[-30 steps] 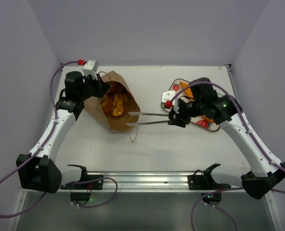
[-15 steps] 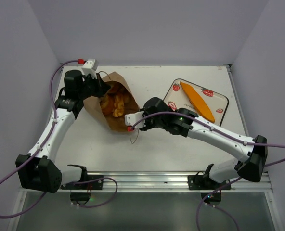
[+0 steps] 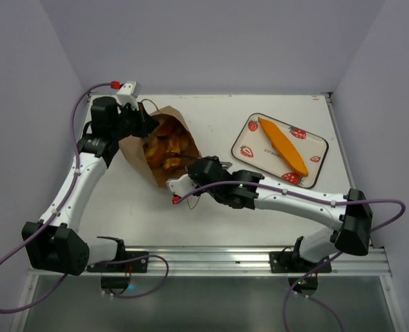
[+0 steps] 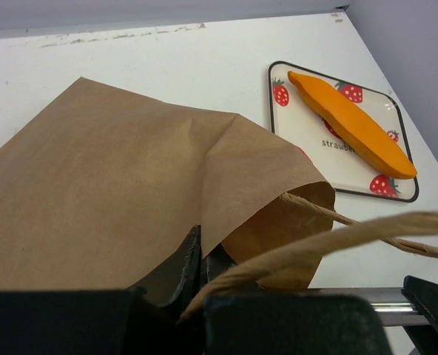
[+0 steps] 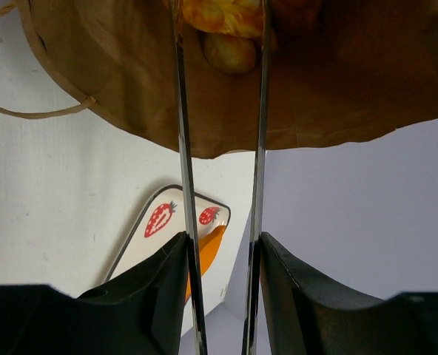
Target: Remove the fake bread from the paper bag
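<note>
The brown paper bag point(image 3: 137, 151) lies tilted at the back left with its mouth open toward the right. Several glossy golden fake breads point(image 3: 164, 146) sit inside. My left gripper point(image 3: 144, 126) is shut on the bag's rim point(image 4: 108, 192), its fingertips point(image 4: 203, 259) pinching the paper edge. My right gripper point(image 3: 194, 174) is shut on metal tongs point(image 5: 180, 148). The tong arms are apart and reach into the bag mouth on either side of a small round roll point(image 5: 230, 52). The long orange baguette point(image 3: 282, 145) lies on the strawberry-print tray point(image 3: 247, 142).
The bag's string handle point(image 4: 337, 237) loops across the left wrist view, and another handle point(image 3: 191, 197) trails on the table under my right wrist. The tray is at the back right. The enclosure walls stand close on the left, back and right.
My right arm has swung left from the tray to the bag with the tongs. The baguette is uncovered on the tray. The tong tips have gone into the bag mouth. The left arm barely moved.
</note>
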Action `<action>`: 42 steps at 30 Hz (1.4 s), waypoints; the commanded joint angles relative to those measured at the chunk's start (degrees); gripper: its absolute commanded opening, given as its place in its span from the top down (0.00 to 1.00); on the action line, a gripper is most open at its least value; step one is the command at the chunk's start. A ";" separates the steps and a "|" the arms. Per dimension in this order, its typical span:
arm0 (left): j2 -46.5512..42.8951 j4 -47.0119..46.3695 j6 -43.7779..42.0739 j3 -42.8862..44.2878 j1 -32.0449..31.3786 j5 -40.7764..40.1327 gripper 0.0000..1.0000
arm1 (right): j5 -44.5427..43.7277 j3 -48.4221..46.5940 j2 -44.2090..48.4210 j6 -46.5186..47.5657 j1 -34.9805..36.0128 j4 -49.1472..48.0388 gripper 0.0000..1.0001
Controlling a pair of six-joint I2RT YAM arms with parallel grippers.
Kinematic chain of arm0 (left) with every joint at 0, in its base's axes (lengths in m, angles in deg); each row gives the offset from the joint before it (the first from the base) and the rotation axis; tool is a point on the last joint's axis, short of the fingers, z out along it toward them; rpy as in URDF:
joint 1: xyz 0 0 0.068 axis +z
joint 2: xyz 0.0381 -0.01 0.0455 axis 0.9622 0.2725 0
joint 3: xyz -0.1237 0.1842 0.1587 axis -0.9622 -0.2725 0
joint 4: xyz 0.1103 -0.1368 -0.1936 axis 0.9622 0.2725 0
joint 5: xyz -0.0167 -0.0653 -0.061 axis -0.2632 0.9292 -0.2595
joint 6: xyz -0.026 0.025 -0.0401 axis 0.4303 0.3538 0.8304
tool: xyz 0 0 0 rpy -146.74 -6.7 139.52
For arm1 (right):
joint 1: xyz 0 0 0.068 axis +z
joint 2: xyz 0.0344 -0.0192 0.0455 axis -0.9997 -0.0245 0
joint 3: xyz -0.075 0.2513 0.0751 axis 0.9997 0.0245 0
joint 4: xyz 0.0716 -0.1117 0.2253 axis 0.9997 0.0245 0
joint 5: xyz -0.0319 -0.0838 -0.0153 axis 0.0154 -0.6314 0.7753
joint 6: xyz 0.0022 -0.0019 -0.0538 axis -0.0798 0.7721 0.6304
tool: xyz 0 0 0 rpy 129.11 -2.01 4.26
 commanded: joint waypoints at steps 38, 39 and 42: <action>-1.25 0.58 0.49 3.14 -0.08 3.79 1.00 | -7.14 0.35 -5.10 2.73 0.50 -6.71 0.81; -1.34 0.49 0.40 2.96 -0.08 3.79 1.00 | -6.09 0.27 -4.31 2.20 0.50 -5.67 0.88; -1.34 0.23 0.14 2.61 -0.08 3.00 1.00 | -1.89 -0.52 -0.98 -0.96 0.41 -2.24 0.98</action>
